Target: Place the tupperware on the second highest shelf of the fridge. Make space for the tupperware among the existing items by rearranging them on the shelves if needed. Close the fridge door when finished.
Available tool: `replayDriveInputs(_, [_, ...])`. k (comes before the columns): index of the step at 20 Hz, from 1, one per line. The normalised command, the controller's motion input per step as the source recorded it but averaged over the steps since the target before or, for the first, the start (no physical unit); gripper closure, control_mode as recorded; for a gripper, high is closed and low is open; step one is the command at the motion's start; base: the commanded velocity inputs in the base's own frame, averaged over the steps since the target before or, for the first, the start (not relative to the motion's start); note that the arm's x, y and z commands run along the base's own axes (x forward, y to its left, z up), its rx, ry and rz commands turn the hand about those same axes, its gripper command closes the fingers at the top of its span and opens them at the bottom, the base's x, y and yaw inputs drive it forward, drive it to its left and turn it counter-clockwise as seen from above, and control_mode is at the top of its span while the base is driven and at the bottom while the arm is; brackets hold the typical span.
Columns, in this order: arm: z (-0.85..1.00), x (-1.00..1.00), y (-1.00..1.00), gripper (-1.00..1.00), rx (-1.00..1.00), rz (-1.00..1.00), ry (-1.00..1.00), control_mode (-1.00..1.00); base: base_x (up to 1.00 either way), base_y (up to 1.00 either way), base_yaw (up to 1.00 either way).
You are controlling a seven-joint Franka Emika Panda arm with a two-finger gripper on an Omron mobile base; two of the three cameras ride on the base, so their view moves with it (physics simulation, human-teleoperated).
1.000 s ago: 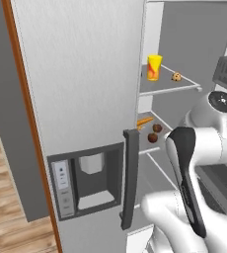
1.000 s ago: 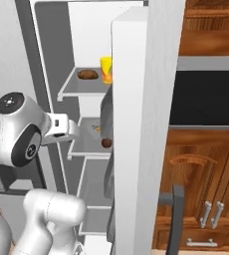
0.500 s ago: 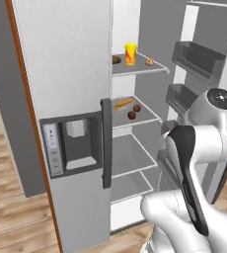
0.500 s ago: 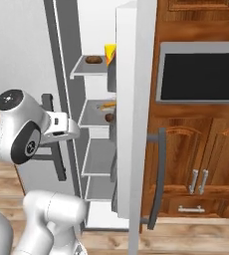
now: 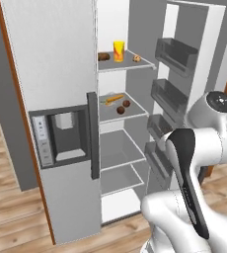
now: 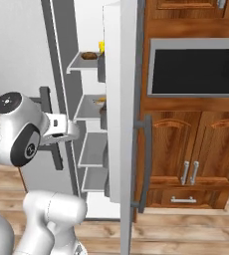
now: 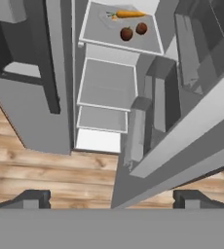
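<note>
Wooden cabinets [image 6: 196, 149] with a black built-in oven window [image 6: 196, 67], above wood-plank floor [image 6: 186, 234].

left base view: stood behind the arm's left, faced forward into the open fridge [image 5: 61, 74], fairly near.
right base view: stood behind the arm's right, looked past the fridge door [image 6: 121, 99] edge-on toward the far shelves.
hand view: looked down steeply from near the door.
shared: the second highest shelf [image 5: 120, 112] and the lower shelves.
</note>
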Motion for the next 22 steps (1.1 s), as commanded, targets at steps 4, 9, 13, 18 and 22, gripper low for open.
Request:
replayDriveInputs(4, [0.00, 0.00, 0.00, -1.00, 0.00, 0.00, 0.00, 1.00, 0.00, -0.47, 0.05])
replayDriveInputs(9, [-0.01, 0.00, 0.06, -1.00, -0.01, 0.00, 0.00, -1.00, 0.00, 0.00, 0.01])
replayDriveInputs(13, [0.00, 0.00, 0.00, -1.00, 0.00, 0.00, 0.00, -1.00, 0.00, 0.00, 0.00])
replayDriveInputs(18, [-0.04, -0.04, -0.49, -1.00, 0.01, -0.02, 0.00, -1.00, 0.00, 0.00, 0.00])
replayDriveInputs(22, [-0.19, -0.06, -0.80, -1.00, 0.01, -0.13, -0.03, -1.00, 0.00, 0.00, 0.00])
